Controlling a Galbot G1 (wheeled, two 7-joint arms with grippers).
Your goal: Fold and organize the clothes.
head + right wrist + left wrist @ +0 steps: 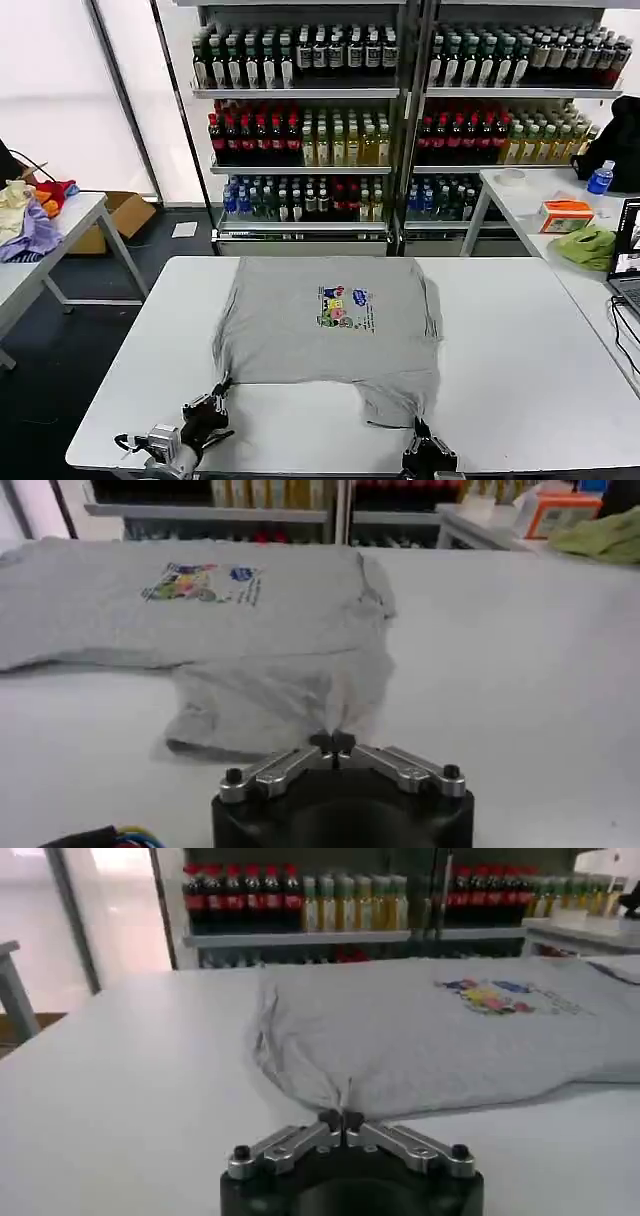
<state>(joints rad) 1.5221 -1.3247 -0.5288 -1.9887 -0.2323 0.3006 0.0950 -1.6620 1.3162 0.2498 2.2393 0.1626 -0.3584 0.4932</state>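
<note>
Grey T-shirt lies flat, lengthwise, print facing up.

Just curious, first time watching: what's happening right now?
Left gripper shut on T-shirt near corner. Right gripper shut on its sleeve. Shirt flat on table, nothing blocking.

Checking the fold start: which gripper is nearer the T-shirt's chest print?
Right, slightly. The left gripper is shut on the grey T-shirt's near-left corner; the right gripper is shut on the near-right sleeve, closer to the chest print.
</note>
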